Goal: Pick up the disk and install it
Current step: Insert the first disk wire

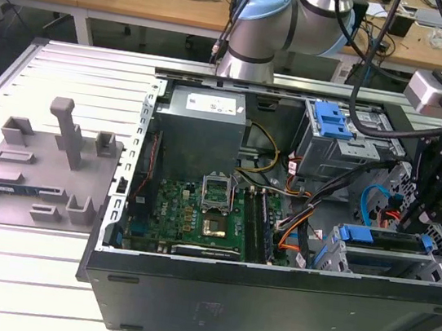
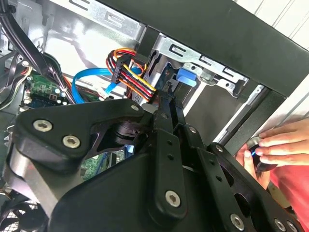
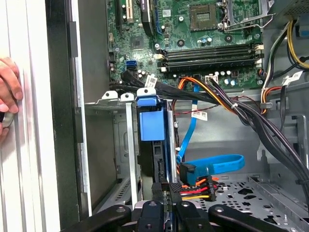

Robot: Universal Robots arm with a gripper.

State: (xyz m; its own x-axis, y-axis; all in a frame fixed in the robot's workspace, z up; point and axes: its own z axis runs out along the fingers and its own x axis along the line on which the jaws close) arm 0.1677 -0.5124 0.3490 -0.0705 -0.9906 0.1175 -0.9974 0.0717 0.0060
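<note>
In the second wrist view, the black gripper (image 2: 166, 113) reaches into the open computer case, its linkage arms and silver bolts filling the near part of the picture. Its narrow fingers (image 2: 169, 104) point toward a grey metal drive cage (image 2: 212, 72), where a bright blue plastic piece (image 2: 187, 76) sits. Beside the fingers runs a bundle of red, yellow, orange and black wires (image 2: 130, 72), with a blue data cable (image 2: 91, 77) looping near it. A green circuit board (image 2: 41, 87) lies deeper inside. A person's hands hold a small dark device beyond the case's outer edge.

Glossy blue plastic disk bracket (image 3: 151, 121), matt grey metal cage (image 3: 112, 99)
</note>
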